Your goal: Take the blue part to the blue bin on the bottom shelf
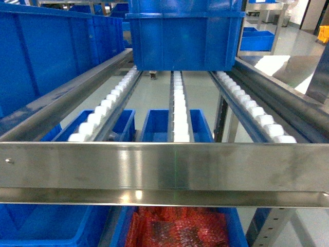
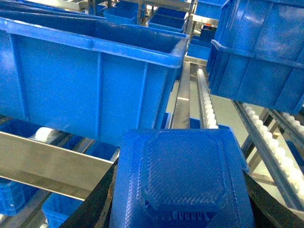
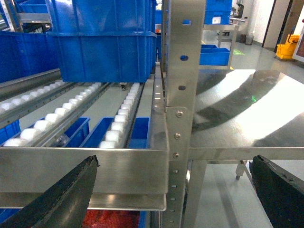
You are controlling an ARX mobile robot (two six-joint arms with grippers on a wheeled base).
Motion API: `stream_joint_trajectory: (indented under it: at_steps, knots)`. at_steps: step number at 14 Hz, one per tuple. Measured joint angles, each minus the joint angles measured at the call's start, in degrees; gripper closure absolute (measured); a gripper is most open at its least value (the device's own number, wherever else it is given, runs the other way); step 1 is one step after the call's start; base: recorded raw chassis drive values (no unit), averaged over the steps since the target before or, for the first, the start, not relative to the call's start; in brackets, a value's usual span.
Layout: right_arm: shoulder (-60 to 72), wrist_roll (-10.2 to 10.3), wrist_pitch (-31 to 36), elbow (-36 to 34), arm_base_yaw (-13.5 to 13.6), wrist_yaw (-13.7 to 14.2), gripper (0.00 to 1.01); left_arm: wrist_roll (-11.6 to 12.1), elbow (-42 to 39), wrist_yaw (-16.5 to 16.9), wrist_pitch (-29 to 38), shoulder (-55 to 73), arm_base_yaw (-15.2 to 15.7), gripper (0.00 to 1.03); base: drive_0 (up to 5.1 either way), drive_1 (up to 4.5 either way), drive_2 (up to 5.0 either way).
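The blue part, a flat square plate with a raised octagonal middle, fills the lower left wrist view. My left gripper is shut on it, a black finger on each side. Beyond it are a steel cross rail and a large blue bin. My right gripper is open with nothing between its fingers, facing a steel rack post. Neither gripper shows in the head view. Below the roller tier, blue bins sit on the bottom shelf; one bin holds red material. The shelf's own rails are partly visible.
A steel front rail crosses the head view, with white roller tracks behind it carrying a large blue bin. Another big blue bin stands at the left. A rack upright and a steel tabletop lie to the right.
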Motion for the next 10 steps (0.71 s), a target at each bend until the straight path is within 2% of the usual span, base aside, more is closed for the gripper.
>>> stream_joint_trajectory:
  at_steps: [5, 10]
  knots:
    - [0.0, 0.0, 0.2, 0.0, 0.0, 0.0, 0.03, 0.0, 0.0, 0.0, 0.0, 0.0, 0.0, 0.60, -4.6, 2.41, 2.4]
    - [0.0, 0.0, 0.2, 0.0, 0.0, -0.2, 0.03, 0.0, 0.0, -0.2, 0.0, 0.0, 0.1, 0.60, -0.1, -0.07, -0.1]
